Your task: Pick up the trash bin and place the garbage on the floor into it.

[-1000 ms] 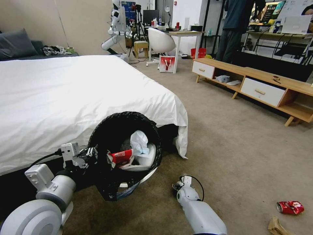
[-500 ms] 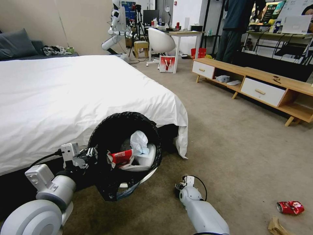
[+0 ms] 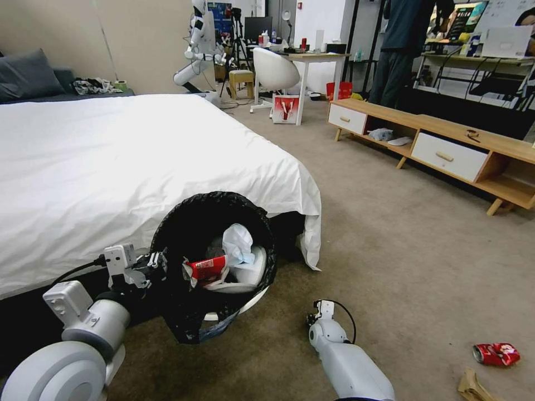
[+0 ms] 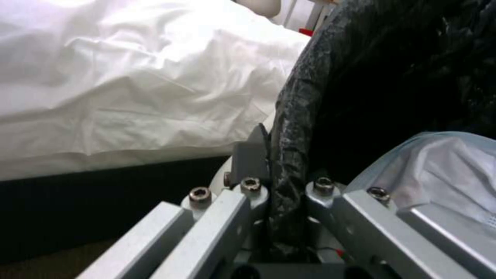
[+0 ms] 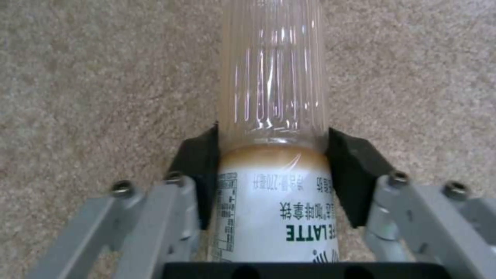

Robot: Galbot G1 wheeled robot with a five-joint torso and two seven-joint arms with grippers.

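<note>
Clamping the rim of the bin [image 3: 214,262] at lower left of the head view, the left gripper [image 4: 281,190] holds it tilted beside the bed [image 3: 111,167]. The right gripper [image 5: 272,170], low at bottom centre over the floor [image 3: 401,250], pinches a clear bottle [image 5: 274,116]. A red can [image 3: 496,353] lies at lower right.

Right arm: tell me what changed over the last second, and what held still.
The right arm's wrist slid a little toward the robot's right across the floor. The right gripper is shut on a clear latte bottle. Unchanged: the left gripper stays clamped on the trash bin rim, the bin tilted beside the bed; the crushed red can and brown paper piece have not moved.
</note>
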